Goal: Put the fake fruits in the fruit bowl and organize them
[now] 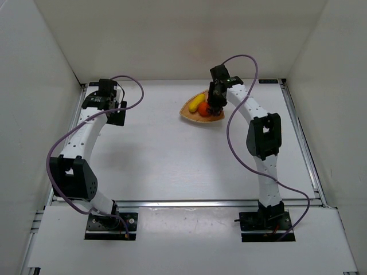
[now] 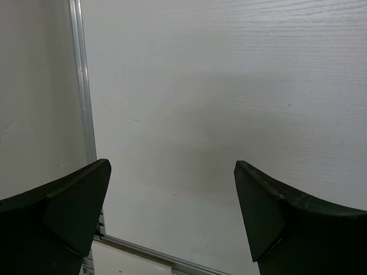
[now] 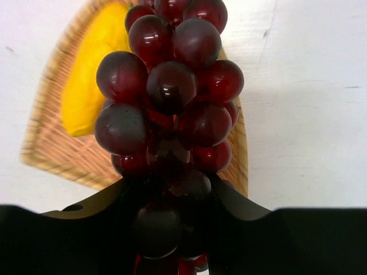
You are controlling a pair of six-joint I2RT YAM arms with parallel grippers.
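My right gripper [image 3: 166, 197] pinches the grapes [image 3: 172, 86] by one end, hanging them over the bowl [image 3: 49, 146] beside the banana [image 3: 94, 74]; I judge them light, knobbly, slick and floppy, while my left gripper [image 2: 172, 189] sits spread wide

In bowl [image 1: 191, 116]: banana [image 1: 196, 102], orange [image 1: 203, 109]; over bowl: grape bunch [image 3: 172, 97].
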